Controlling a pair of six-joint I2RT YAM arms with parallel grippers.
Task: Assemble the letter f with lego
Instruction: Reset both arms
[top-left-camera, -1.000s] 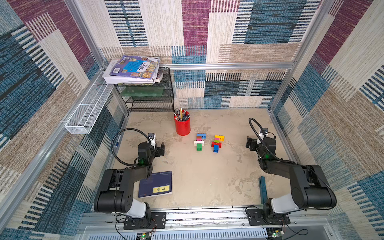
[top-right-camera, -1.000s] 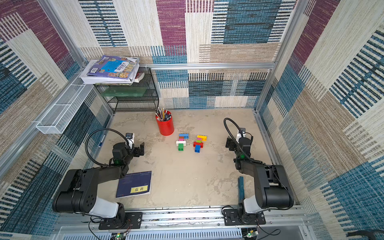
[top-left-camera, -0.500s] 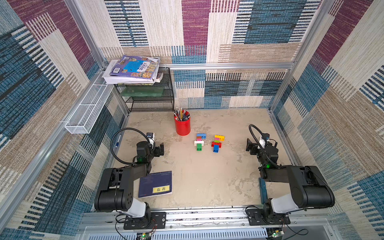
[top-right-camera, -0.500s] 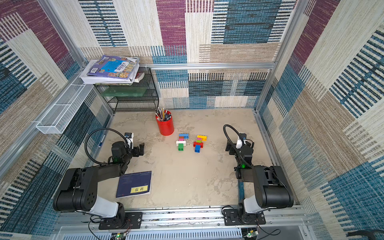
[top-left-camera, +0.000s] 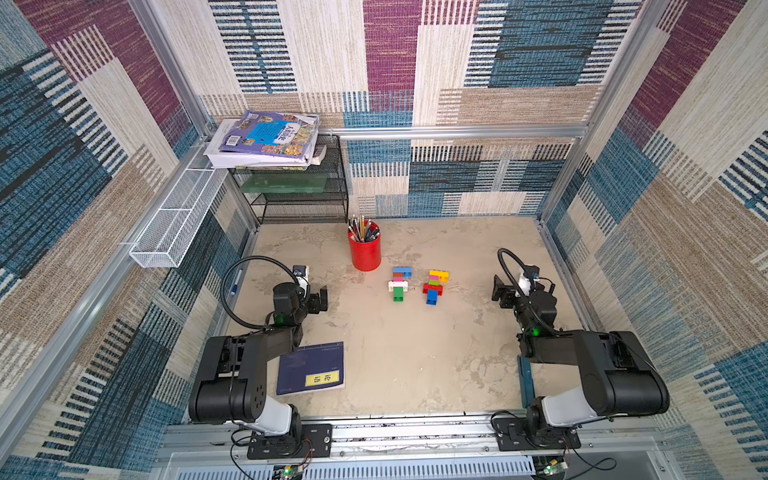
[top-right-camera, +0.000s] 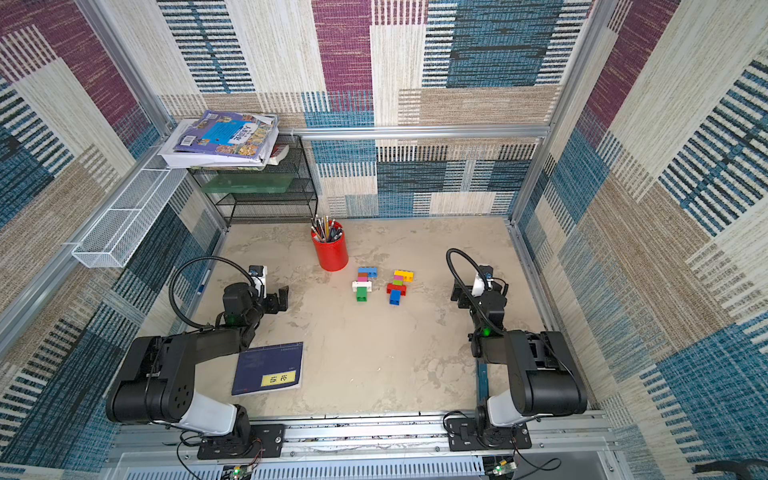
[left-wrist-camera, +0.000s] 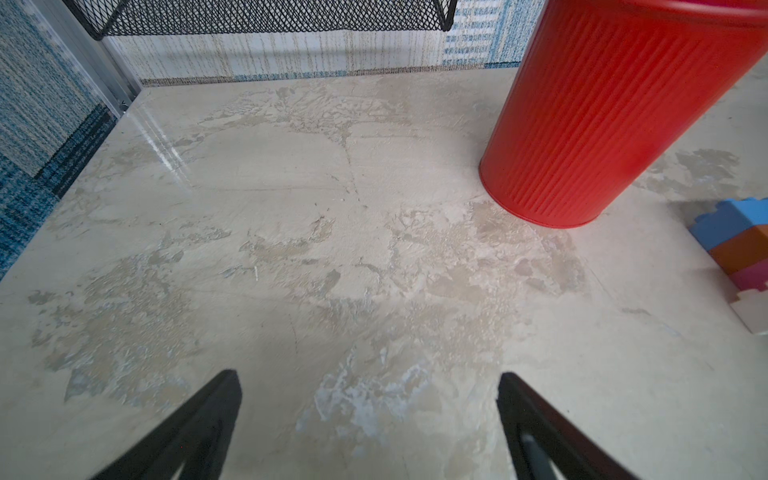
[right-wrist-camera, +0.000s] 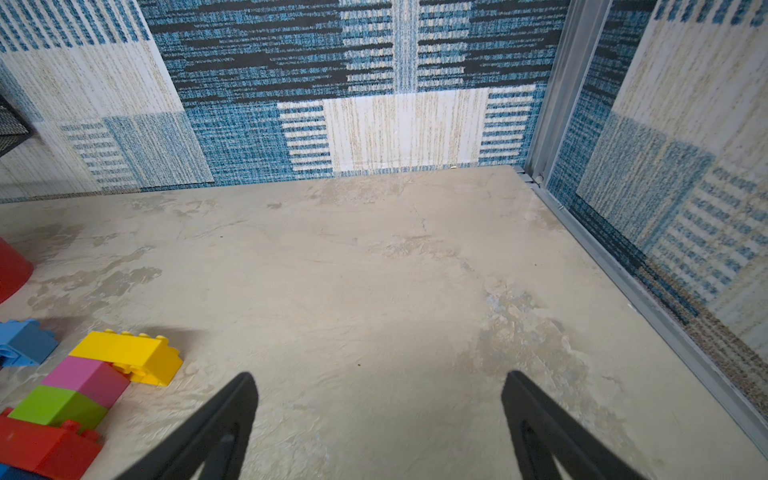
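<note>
Reaching for lego (top-left-camera: 398, 285) risks toppling cup (top-left-camera: 365, 254) standing near; left gripper (left-wrist-camera: 370, 376), right gripper (right-wrist-camera: 380, 376) both spread wide, empty.

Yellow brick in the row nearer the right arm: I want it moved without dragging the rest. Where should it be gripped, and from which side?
Probably the end of the yellow brick that overhangs the pink brick toward the open right hand, pinched across its narrow width from above. That end stands free, and that hand is the nearer one.
</note>
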